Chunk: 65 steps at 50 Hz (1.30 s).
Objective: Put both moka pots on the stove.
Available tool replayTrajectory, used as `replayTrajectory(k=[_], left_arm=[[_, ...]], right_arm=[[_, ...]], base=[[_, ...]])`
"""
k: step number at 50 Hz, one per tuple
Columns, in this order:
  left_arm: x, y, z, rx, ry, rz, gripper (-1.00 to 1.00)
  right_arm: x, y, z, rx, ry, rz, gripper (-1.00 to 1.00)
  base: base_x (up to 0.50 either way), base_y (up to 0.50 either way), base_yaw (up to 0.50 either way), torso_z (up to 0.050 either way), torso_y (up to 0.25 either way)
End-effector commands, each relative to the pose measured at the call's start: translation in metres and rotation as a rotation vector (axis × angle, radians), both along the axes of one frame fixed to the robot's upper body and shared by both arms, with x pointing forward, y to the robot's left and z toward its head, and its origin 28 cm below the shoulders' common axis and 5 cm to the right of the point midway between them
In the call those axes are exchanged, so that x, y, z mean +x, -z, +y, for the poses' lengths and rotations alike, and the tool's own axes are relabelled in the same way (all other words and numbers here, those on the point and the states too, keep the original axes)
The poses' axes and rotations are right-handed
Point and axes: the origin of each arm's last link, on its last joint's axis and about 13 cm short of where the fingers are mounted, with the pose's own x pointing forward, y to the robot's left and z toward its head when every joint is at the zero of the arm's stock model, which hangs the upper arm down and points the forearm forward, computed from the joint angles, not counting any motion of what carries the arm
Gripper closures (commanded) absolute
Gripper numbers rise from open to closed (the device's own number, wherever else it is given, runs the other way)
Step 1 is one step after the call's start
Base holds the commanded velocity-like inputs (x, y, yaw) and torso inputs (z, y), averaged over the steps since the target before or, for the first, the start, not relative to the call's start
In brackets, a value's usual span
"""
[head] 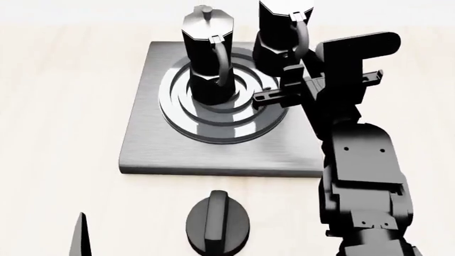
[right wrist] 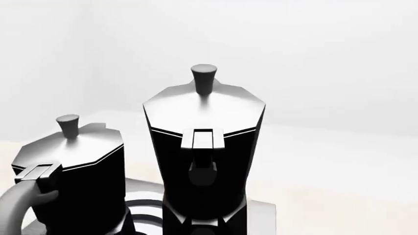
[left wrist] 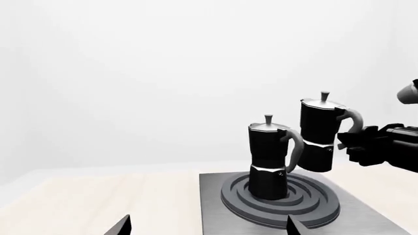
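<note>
One moka pot [left wrist: 267, 161] [head: 208, 58] [right wrist: 72, 171] stands upright on the raised rings of the stove [left wrist: 365, 215] [head: 153, 149] [right wrist: 261, 215]. The other moka pot [left wrist: 318, 137] [head: 283, 37] [right wrist: 203, 147] hangs upright just above the stove's far right part, close beside the first and not touching it. My right gripper [left wrist: 346, 142] [head: 291, 80] [right wrist: 203, 223] is shut on its curved handle. In the left wrist view my left gripper [left wrist: 207, 230] stands open and holds nothing, low in front of the stove's near left edge. Only one of its fingers [head: 80, 237] shows in the head view.
A round black knob with a ridge [head: 217, 224] lies on the pale wooden table [head: 57, 106] in front of the stove. My right arm [head: 359, 176] reaches over the stove's right edge. Bare tabletop lies left of the stove.
</note>
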Motion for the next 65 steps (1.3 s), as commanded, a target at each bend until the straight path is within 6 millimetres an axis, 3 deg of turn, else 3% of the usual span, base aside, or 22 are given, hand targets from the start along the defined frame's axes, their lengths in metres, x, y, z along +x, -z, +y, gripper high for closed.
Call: replayTrajectory(k=[1, 42, 65], left_arm=[[0.0, 0.0, 0.0, -0.001, 0.001, 0.0, -1.0], [0.0, 0.001, -0.001, 0.002, 0.003, 0.0, -1.0], [0.0, 0.0, -0.001, 0.002, 0.003, -0.002, -1.0]], right_arm=[[0.002, -0.005, 0.008, 0.055, -0.023, -0.046, 1.0], [-0.005, 0.026, 0.014, 0.021, -0.039, 0.014, 1.0], [-0.006, 0.028, 0.015, 0.012, -0.043, 0.014, 1.0]], base=[[0.0, 0.0, 0.0, 0.0, 0.0], [0.0, 0.0, 0.0, 0.0, 0.001], [0.0, 0.0, 0.0, 0.001, 0.001]])
